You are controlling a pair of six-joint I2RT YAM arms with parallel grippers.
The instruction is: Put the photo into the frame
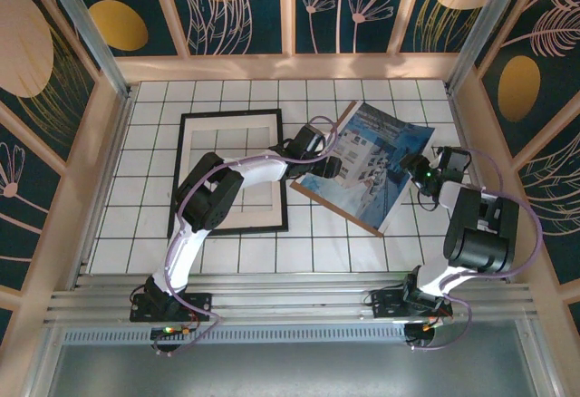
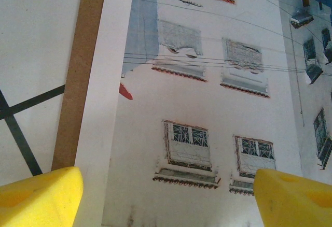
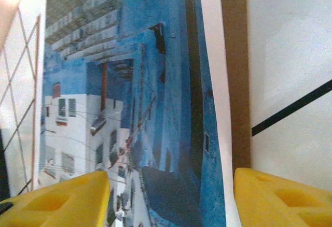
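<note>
The photo (image 1: 381,154), blue with pale buildings, lies tilted on a brown backing board (image 1: 332,207) at centre right of the tiled table. The black frame (image 1: 227,114) lies flat to its left, a cream mat (image 1: 231,127) inside it. My left gripper (image 1: 331,169) hovers open over the photo's left edge; in the left wrist view its fingers (image 2: 41,196) straddle the white margin and building windows (image 2: 168,198). My right gripper (image 1: 419,172) is at the photo's right edge, open, with the photo's (image 3: 155,108) edge and the board (image 3: 236,82) between its yellow fingers (image 3: 282,198).
My left arm (image 1: 217,198) stretches across the frame's right half. Wooden walls (image 1: 100,170) enclose the table on three sides, close to the photo's right corner. A metal rail (image 1: 290,306) runs along the near edge. Bare tiles (image 1: 299,252) lie in front of frame and photo.
</note>
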